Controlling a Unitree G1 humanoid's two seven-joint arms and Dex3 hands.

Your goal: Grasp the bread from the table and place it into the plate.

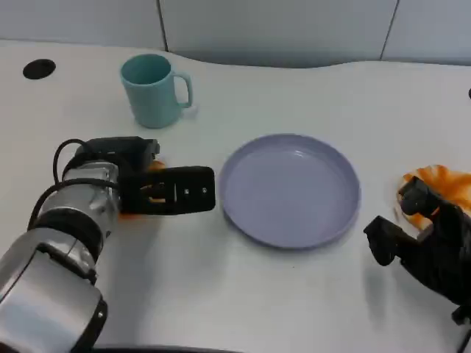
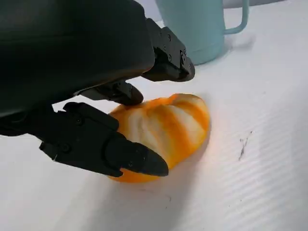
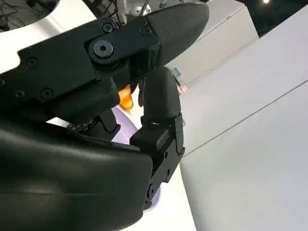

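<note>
An orange-and-white bread roll [image 2: 166, 127] lies on the white table, left of the lavender plate [image 1: 291, 190]. My left hand [image 1: 165, 191] hovers flat over it, so only orange slivers of the roll [image 1: 155, 165] show in the head view. The left wrist view has the roll between a lower finger [image 2: 110, 151] and the upper fingers [image 2: 168, 62], which are spread around it without clamping it. My right hand [image 1: 423, 243] is held above the table's right side holding nothing, its fingers loosely bent. The plate is bare.
A teal mug [image 1: 153, 90] stands behind my left hand, close to the roll. A second orange-and-white bread piece [image 1: 445, 185] lies just beyond my right hand. A black round hole [image 1: 38, 68] marks the far left of the table.
</note>
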